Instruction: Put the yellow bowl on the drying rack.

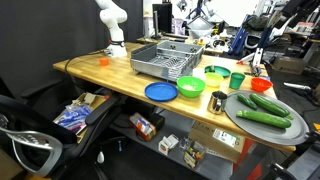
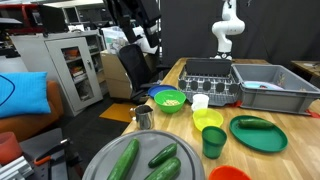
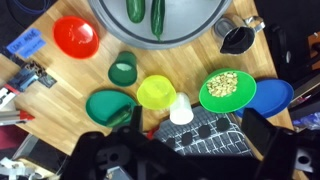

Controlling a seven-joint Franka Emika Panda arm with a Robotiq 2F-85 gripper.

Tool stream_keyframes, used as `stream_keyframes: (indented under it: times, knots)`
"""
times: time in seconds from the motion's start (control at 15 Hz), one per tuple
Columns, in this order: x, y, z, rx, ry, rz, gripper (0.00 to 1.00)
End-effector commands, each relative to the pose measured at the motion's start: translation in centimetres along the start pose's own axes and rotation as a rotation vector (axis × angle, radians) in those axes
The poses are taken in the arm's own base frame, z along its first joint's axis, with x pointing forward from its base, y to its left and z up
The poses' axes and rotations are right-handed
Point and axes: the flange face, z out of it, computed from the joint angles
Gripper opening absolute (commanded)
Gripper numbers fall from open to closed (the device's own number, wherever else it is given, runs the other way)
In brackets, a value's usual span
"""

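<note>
In the wrist view, a red bowl (image 3: 75,35) is seen at the upper left. A small green cup (image 3: 123,70) and a green plate (image 3: 108,105) follow to its right. The yellow bowl (image 3: 156,92) is found near the middle of the frame, upright on the counter (image 3: 195,60) and hemmed in. The plate lies just beside its left edge and a white cup (image 3: 181,108) is crowded against its lower right; whether they touch cannot be told. Further right, a green bowl (image 3: 228,90) holding pale pieces and a blue plate (image 3: 272,97) are seen. The drying rack (image 3: 212,135) is shown along the bottom middle, just below the white cup. The pincer (image 3: 190,158) is seen only as dark blurred shapes at the bottom edge. It appears spread wide, with nothing held, well above everything.

Several failures can be expected from here. The white cup is likely to be toppled if a finger is lowered on the bowl's right side, and the plate may be clipped on the left. The thin, smooth rim could be lost from a shallow pinch. The bowl could also be left tilted on the rack's slats.
</note>
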Motion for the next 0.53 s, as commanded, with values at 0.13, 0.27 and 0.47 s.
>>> stream_keyframes:
  times: [0.13, 0.27, 0.47]
  knots:
    - [7.1, -4.4, 3.0, -0.017, 0.023, -0.200, 1.00]
    - [8.7, -6.2, 5.3, -0.011, -0.012, -0.285, 1.00]
    - [11.0, -7.7, 8.8, 0.020, -0.030, -0.357, 1.00]
